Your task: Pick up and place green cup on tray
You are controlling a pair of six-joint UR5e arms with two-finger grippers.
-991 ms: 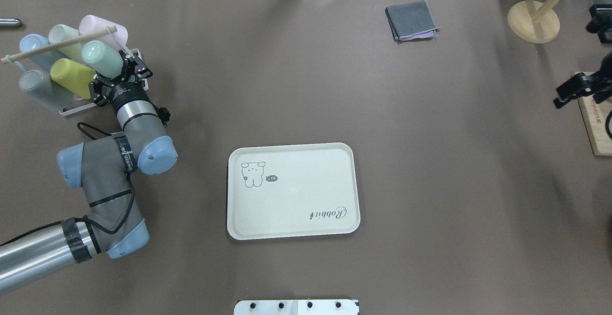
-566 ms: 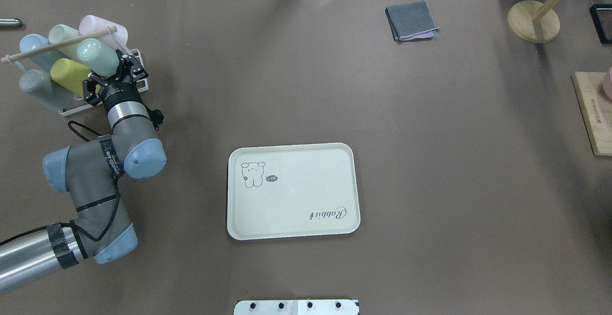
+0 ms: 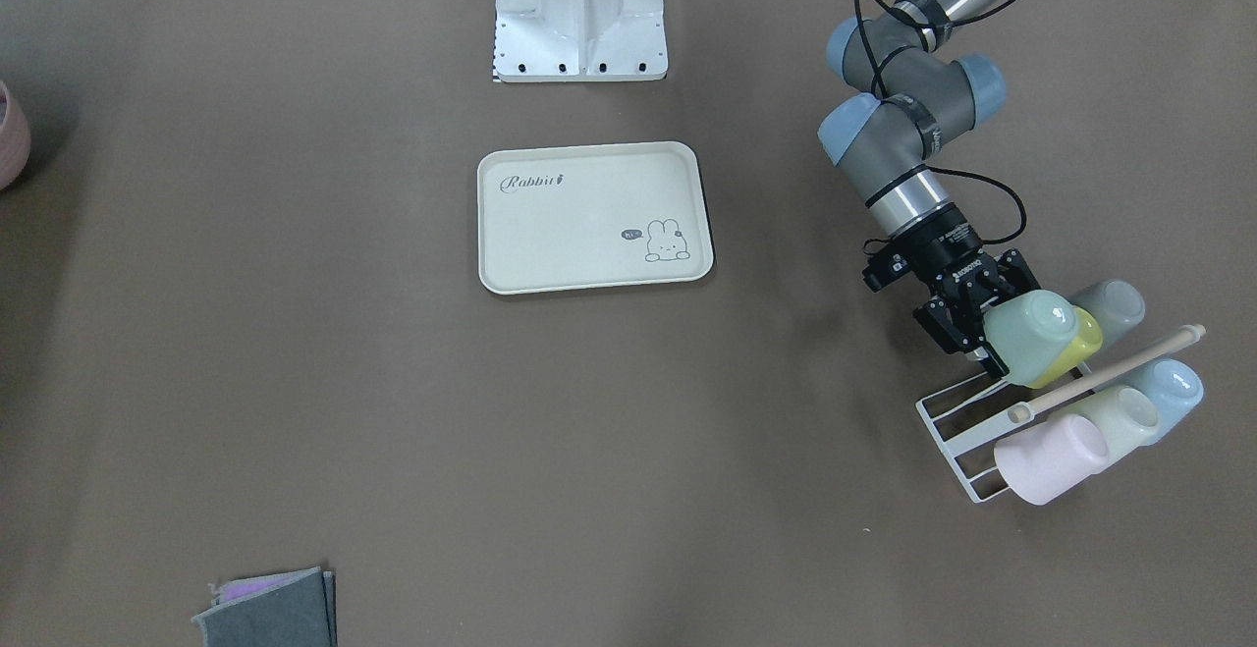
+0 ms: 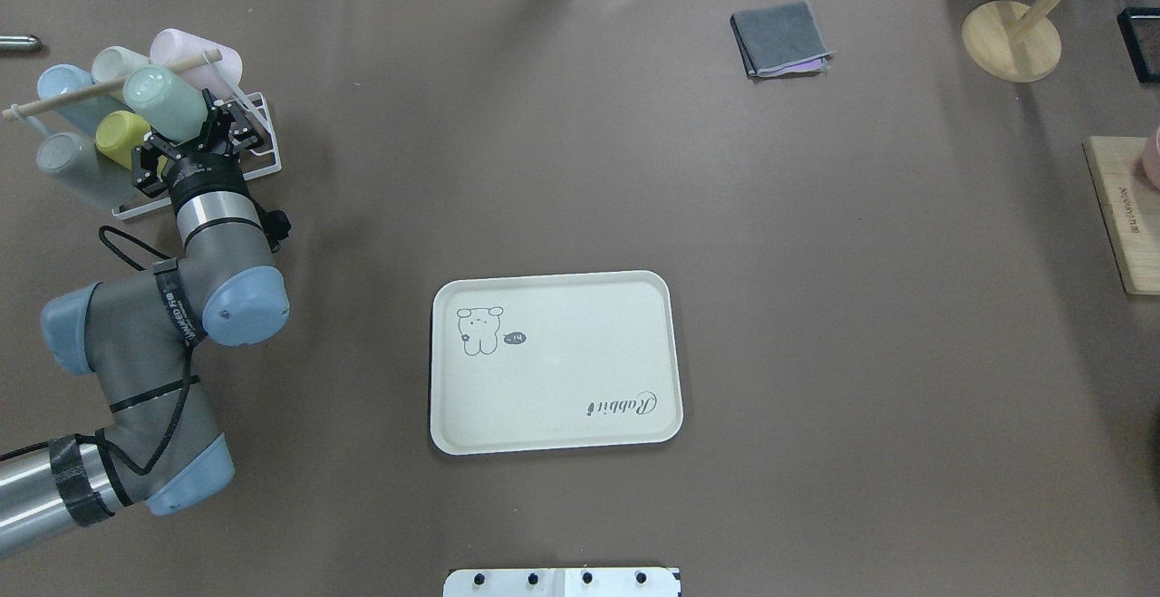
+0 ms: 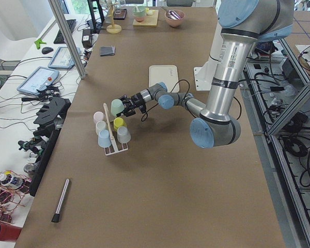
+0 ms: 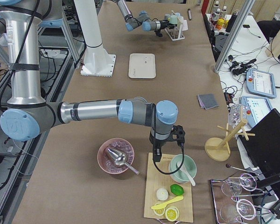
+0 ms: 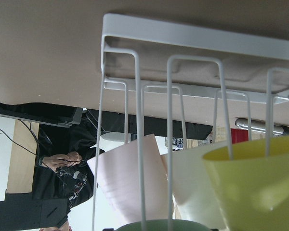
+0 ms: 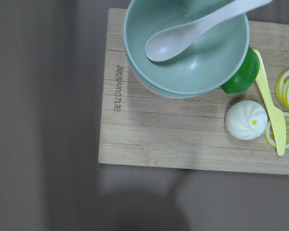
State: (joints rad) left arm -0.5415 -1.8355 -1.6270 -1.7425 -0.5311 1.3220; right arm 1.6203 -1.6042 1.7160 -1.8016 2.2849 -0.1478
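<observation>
The mint green cup [image 4: 166, 101] lies tilted, base up, over the white wire rack [image 4: 265, 146] at the far left of the table. My left gripper [image 4: 188, 130] is shut on the green cup at its open end; in the front view the left gripper [image 3: 990, 321] holds the green cup [image 3: 1033, 336] above the yellow-green cup [image 3: 1078, 345]. The green cup's rim [image 7: 156, 225] shows at the bottom of the left wrist view. The cream tray [image 4: 562, 370] lies empty at the table's middle. My right gripper [image 6: 167, 156] hangs over a cutting board; I cannot tell its state.
The rack holds pink [image 4: 198, 50], blue [image 4: 56, 85], grey [image 4: 65, 164] and pale [image 4: 113, 62] cups under a wooden dowel [image 4: 100, 88]. A folded grey cloth [image 4: 779, 38], a wooden stand [image 4: 1010, 40] and a cutting board [image 4: 1124, 216] lie at the far right.
My left gripper has risen a little over the rack with the green cup in it. The right arm has left the overhead view's right edge.
</observation>
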